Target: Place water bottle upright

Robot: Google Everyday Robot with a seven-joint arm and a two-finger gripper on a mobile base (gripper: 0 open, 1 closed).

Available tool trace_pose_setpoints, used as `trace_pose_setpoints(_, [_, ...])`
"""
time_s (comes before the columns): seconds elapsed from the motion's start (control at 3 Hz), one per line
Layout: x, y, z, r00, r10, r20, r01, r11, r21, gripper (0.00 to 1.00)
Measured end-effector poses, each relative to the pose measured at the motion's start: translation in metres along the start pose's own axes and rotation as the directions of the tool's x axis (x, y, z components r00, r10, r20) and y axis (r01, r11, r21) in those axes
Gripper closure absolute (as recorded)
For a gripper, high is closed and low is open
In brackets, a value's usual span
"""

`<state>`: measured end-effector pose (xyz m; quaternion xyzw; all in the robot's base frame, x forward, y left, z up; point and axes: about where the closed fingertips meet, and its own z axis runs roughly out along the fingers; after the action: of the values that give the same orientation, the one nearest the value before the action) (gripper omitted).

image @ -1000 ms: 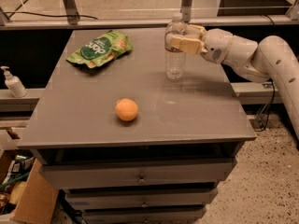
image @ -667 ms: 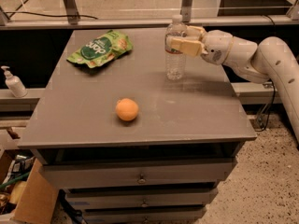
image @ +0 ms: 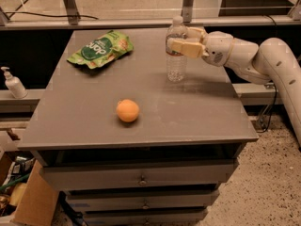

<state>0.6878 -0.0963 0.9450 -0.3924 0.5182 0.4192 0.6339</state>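
The water bottle is clear and ribbed with a white cap. It stands upright on the grey table, near the back right. My gripper reaches in from the right at the height of the bottle's upper body. One finger lies across the front of the bottle and the other behind it, and the gripper is opening to release the bottle. The bottle's base rests on the tabletop.
An orange ball lies at the table's middle front. A green snack bag lies at the back left. A white pump-dispenser bottle stands on a ledge to the left. A cardboard box sits on the floor at lower left. Drawers are below the tabletop.
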Motion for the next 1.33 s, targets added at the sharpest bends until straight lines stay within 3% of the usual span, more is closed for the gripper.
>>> trace_pose_setpoints(0.67, [0.0013,0.0027,-0.0022,1.0,-0.011,-0.001,0.011,0.9999,-0.01,0.13])
trace_pose_setpoints(1.0, [0.001,0.004,-0.0035,1.0,-0.015,-0.002,0.015,0.9998,-0.013,0.0])
trace_pose_setpoints(1.33, [0.0009,0.0044,-0.0039,1.0,-0.016,-0.002,0.016,0.9998,-0.013,0.0])
